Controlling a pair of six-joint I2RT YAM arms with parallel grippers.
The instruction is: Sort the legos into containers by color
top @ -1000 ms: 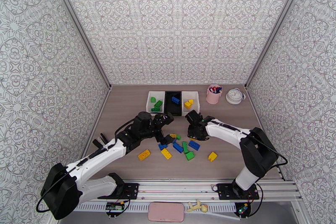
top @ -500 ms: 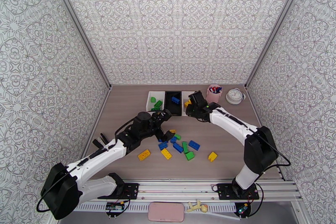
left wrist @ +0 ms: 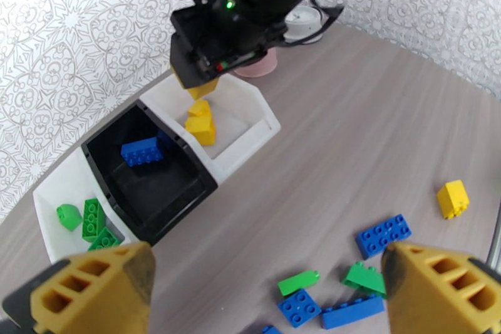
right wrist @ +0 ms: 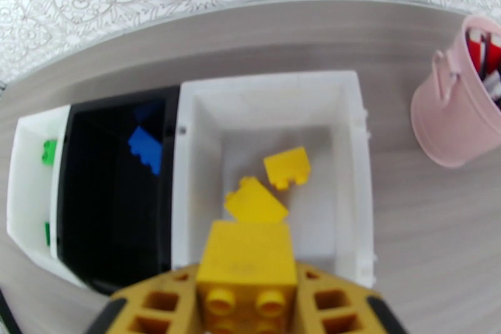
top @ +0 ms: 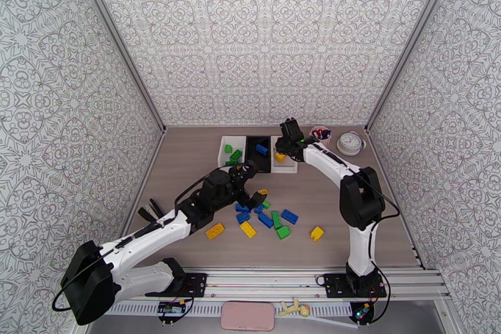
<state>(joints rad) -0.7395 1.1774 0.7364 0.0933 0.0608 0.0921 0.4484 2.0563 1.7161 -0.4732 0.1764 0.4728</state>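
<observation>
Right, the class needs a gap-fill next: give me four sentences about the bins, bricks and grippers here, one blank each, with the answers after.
1. The right gripper holds a ____ brick above the right-hand white bin.
2. The black bin contains ____ lego.
3. The left-hand white bin contains ____ bricks.
4. The left gripper hovers over the loose bricks with its jaws ____.
Missing words: yellow, blue, green, open.
</observation>
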